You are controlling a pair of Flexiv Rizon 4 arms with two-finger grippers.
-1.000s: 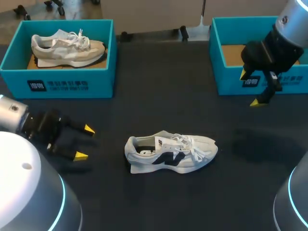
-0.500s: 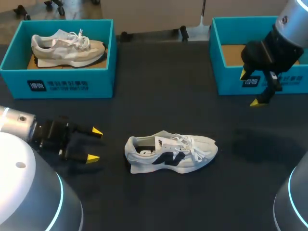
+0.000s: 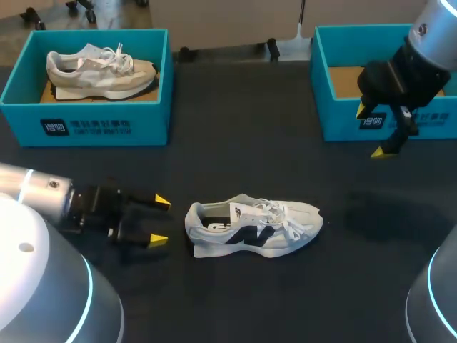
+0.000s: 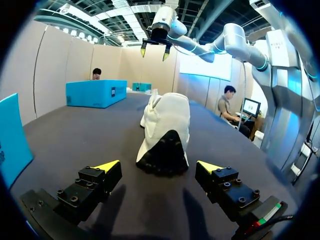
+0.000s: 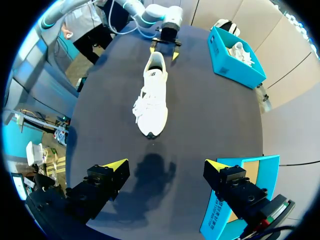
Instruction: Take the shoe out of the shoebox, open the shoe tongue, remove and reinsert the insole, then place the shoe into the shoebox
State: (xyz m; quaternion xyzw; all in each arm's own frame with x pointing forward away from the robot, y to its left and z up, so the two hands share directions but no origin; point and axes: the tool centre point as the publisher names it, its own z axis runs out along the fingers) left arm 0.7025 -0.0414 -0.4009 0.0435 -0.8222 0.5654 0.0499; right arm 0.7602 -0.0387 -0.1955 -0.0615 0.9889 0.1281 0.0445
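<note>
We work in what looks like a robotics lab: our left arm (image 3: 36, 193) and right arm (image 3: 432, 43) flank a black table (image 3: 243, 121) staged with two teal shoeboxes (image 3: 100, 127) and sneakers (image 3: 250, 229).

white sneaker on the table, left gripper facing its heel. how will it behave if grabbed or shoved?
The shoe sits upright on a flat sole, so a shove from the left gripper probably slides it rather than tipping it. The upper looks like soft fabric; the collar likely squashes under a pinch. Loose laces may flop or snag.
</note>
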